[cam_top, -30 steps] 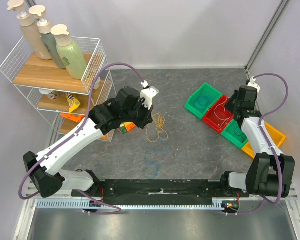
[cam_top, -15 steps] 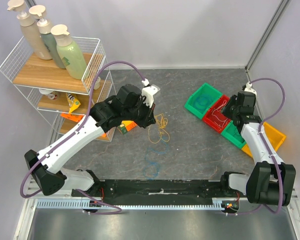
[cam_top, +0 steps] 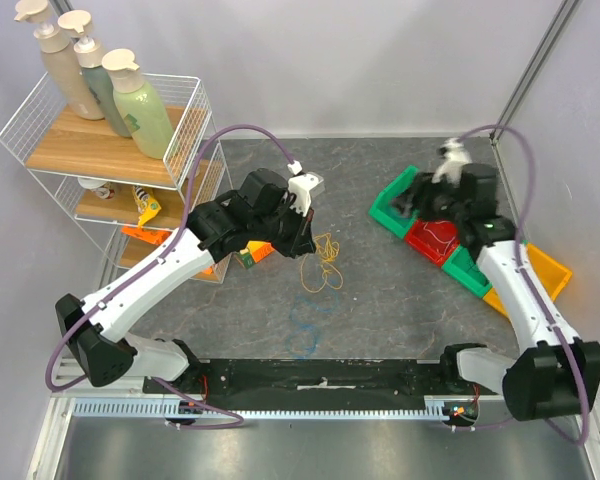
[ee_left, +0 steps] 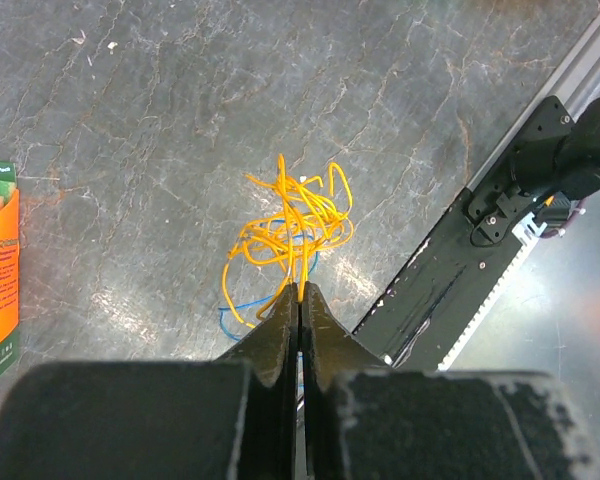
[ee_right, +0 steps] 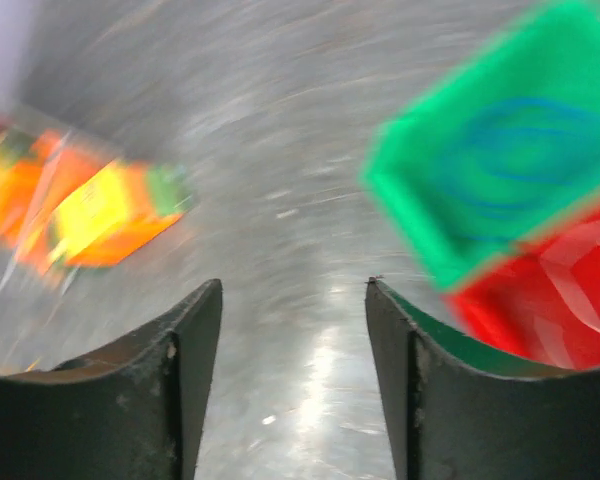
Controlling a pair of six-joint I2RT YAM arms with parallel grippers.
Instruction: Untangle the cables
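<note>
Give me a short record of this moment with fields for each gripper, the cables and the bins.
left gripper: shut, pinching one strand of the yellow cable
yellow cable: tangled bundle hanging from the left gripper
blue cable: under the yellow tangle, mostly in view
right gripper: open, nothing between its fingers
green bin: holds a blue coil, blurred
red bin: holds a white cable
</note>
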